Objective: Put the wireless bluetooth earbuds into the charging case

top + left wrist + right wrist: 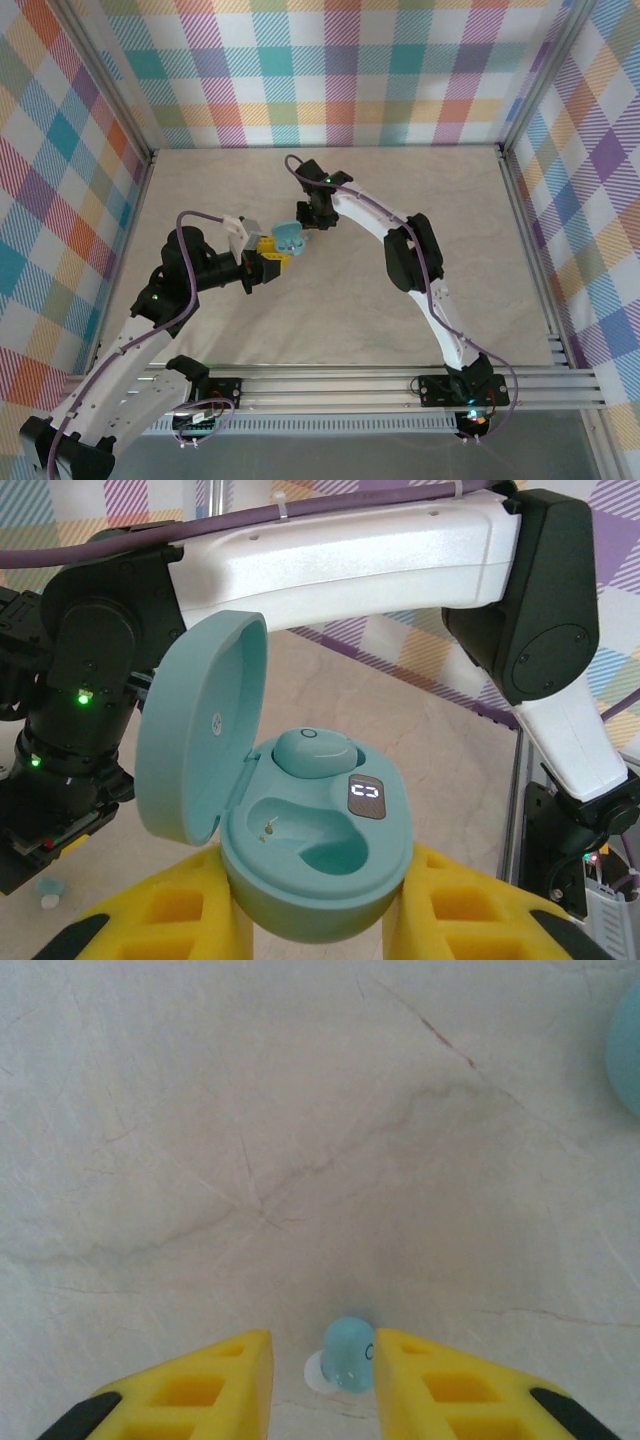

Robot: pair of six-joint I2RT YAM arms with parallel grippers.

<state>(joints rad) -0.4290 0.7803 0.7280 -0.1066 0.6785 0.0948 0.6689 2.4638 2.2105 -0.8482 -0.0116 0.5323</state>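
The small light teal-blue plastic earbud lying on the pale marbled counter, at the bottom centre of the right wrist view, is straddled by the yellow right fingers. These stand apart: the one on the right of the frame looks to touch it, while a gap is left on the other side. If they are closed off-centre like this, the rounded nub could be squeezed out sideways or rolled, and a tilted grasp would likely leave it misaligned with its socket. The light teal oval plastic charging case, its lid open towards the left, is clamped between the yellow left fingers at the bottom of the left wrist view. A hard push on insertion could shift it in that grip, and contact between the close-set arms is judged possible. Counted: one case; two earbuds, the loose one and a seated earbud in the upper socket; one empty socket; two arms
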